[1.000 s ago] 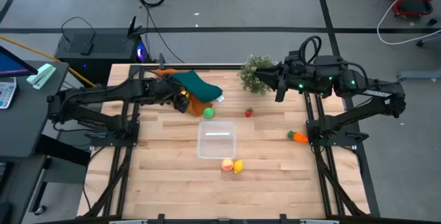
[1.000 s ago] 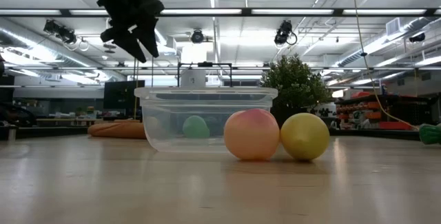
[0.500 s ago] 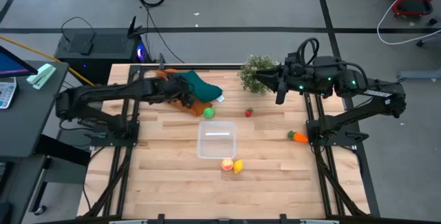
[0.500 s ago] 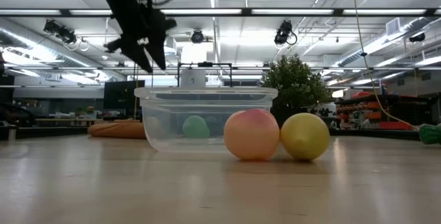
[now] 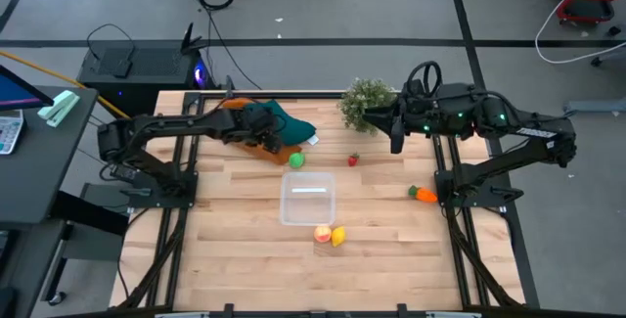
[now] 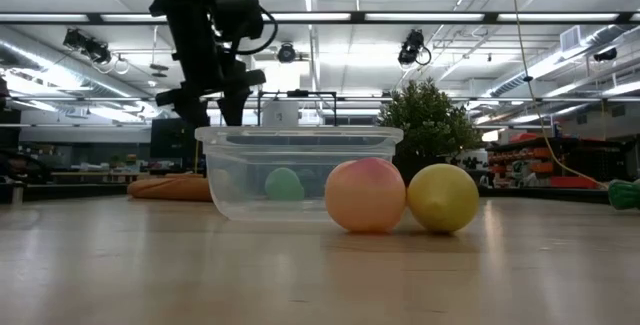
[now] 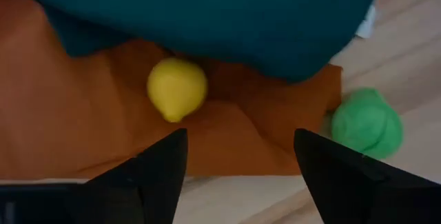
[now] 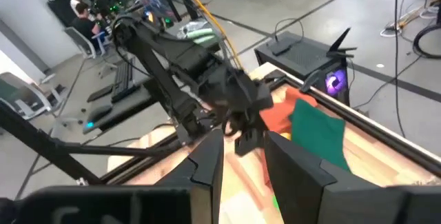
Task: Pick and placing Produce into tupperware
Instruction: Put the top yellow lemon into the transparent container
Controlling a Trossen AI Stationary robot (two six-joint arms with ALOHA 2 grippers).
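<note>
Left tool (image 5: 266, 143) is over the cloths at the far left of the bench (image 5: 391, 249), fingers (image 7: 157, 176) spread and holding nothing. Directly ahead of it a small yellow fruit (image 7: 177, 89) lies on the orange cloth (image 7: 83, 114), just beside the edge of the teal cloth (image 7: 207, 17) (teal overlaps the orange). Green fruit (image 5: 296, 160) lies on bare wood just off the orange cloth's corner, far of the tupperware (image 5: 307, 201).

Tupperware is mid-bench; it is empty. Peach fruit (image 5: 322, 234) and yellow lemon (image 5: 338, 237) touch each other just near of it. Strawberry (image 5: 353, 160) right of the green fruit, carrot (image 5: 424, 195) well to the right.

Right tool (image 5: 396, 140) hangs raised by the potted plant (image 5: 366, 103), fingers (image 8: 207, 165) narrowly parted, grasping nothing.
</note>
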